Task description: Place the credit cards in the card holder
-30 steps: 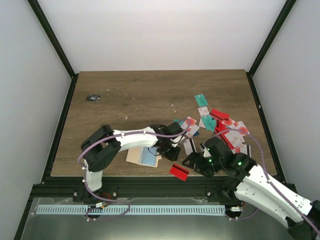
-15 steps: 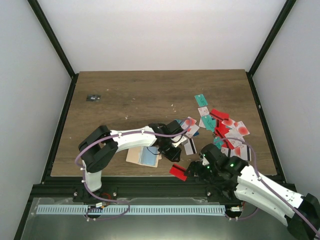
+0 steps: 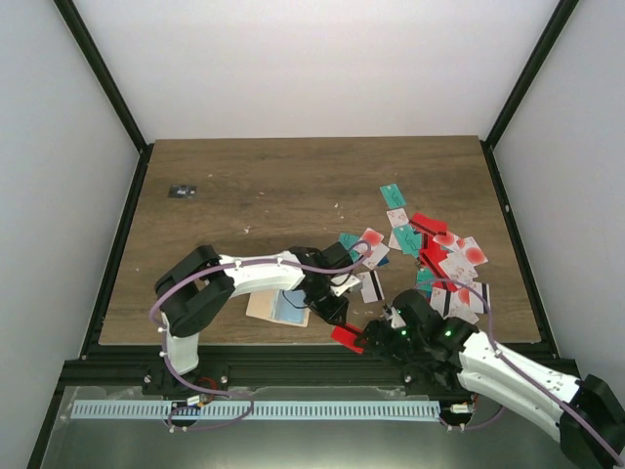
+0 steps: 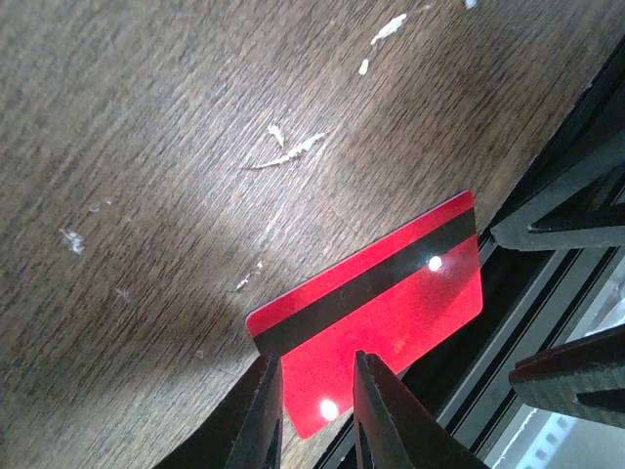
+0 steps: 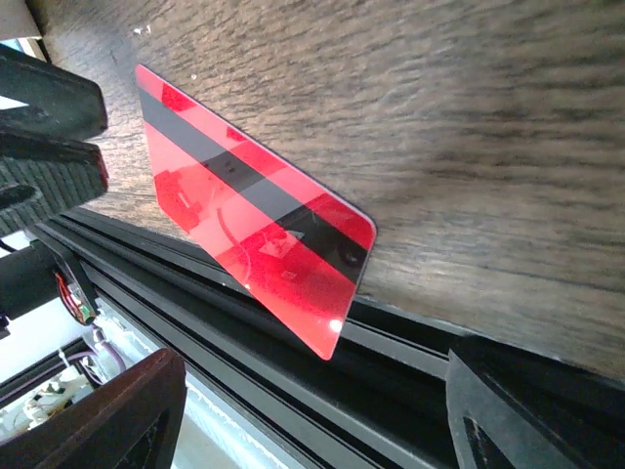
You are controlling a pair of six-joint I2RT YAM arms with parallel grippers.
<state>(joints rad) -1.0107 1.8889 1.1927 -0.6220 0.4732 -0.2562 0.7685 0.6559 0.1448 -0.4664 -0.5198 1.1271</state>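
Note:
A red credit card (image 3: 348, 337) with a black stripe lies at the table's near edge, one corner hanging over the black rail (image 5: 293, 332). My right gripper (image 3: 375, 338) stands wide open just right of it, its fingers (image 5: 107, 410) on either side of the overhanging corner without touching the card (image 5: 254, 215). My left gripper (image 3: 328, 309) hovers above the same card (image 4: 381, 303), jaws a narrow gap apart with nothing between them. The beige card holder (image 3: 266, 307) lies open left of it, with a blue card (image 3: 290, 307) on it. Several more credit cards (image 3: 435, 256) are scattered at the right.
A tiny dark flat object (image 3: 182, 191) lies at the far left of the wooden table (image 3: 293, 186). The black frame rail (image 3: 293, 354) runs along the near edge, right beneath the red card. Both arms crowd the near middle.
My right gripper has come down to the red card at the table's edge, its jaws narrowing a little. The left gripper has shifted slightly nearer; its gap is unchanged.

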